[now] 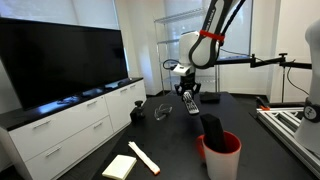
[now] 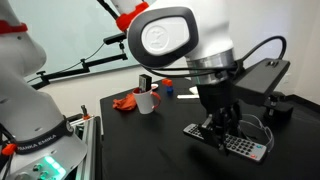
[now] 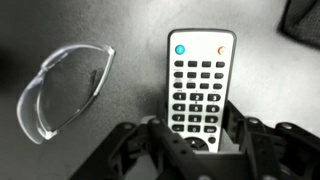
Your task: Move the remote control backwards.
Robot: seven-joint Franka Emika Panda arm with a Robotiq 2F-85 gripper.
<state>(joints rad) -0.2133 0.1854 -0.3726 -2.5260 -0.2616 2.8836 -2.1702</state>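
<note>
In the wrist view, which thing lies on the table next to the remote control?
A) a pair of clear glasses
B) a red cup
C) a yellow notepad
A: the clear glasses lie to the left of the remote control in that view, apart from it.

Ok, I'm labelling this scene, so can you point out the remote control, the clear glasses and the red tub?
remote control [image 3: 198, 85]: wrist view, middle of its button face.
clear glasses [image 3: 55, 95]: wrist view, on a lens.
red tub [image 1: 222, 160]: in an exterior view, its front wall.
</note>
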